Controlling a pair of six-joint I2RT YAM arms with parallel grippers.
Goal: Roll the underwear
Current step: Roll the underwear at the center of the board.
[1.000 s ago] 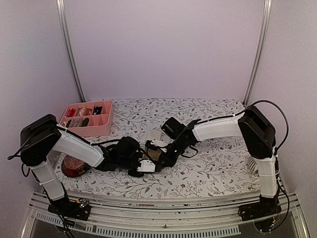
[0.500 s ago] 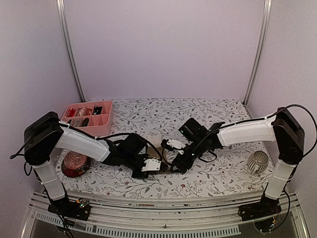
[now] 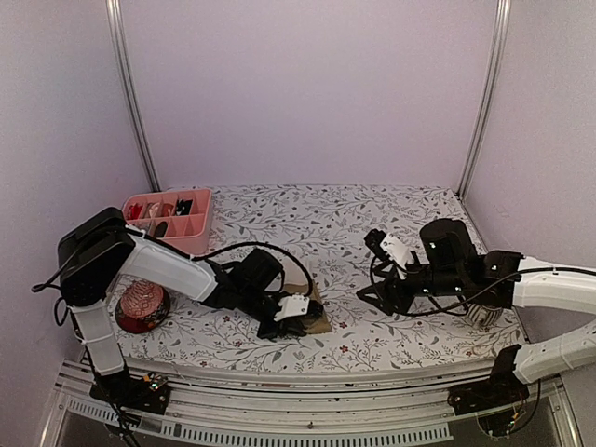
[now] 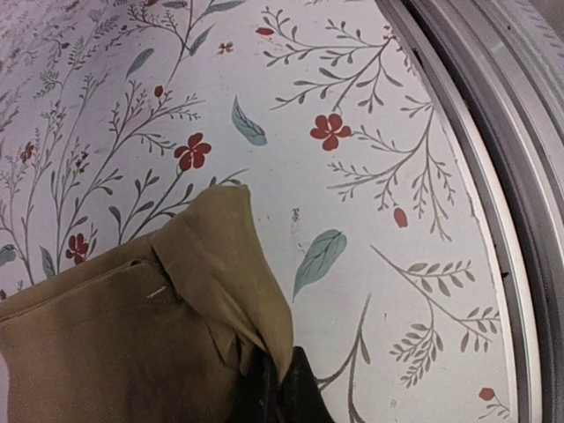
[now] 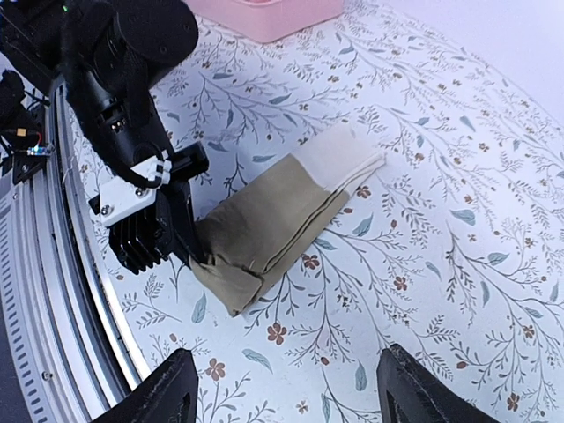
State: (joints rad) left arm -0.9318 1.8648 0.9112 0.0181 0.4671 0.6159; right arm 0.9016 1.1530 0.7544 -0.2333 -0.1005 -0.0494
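Observation:
The tan-beige underwear (image 5: 278,216) lies folded into a narrow strip on the flowered table, its pale band (image 5: 342,161) at the far end. My left gripper (image 5: 194,249) is shut on the strip's near corner, and in the left wrist view the dark fingertips (image 4: 280,395) pinch the cloth's folded edge (image 4: 220,291). From above, the left gripper (image 3: 296,321) sits low at the table's front middle, with the underwear (image 3: 320,319) poking out beside it. My right gripper (image 3: 372,270) hangs open well to the right and holds nothing. Its fingertips (image 5: 172,392) frame bare table.
A pink compartment tray (image 3: 191,244) stands at the back left. A red round bowl (image 3: 142,307) sits by the left arm's base. A ribbed metal cup (image 3: 486,315) shows behind the right arm. The metal rail of the table's front edge (image 4: 493,176) runs close to the left gripper.
The right gripper opened, let go of the underwear and drew back to the right. The left gripper stayed shut on the cloth and shifted it slightly right.

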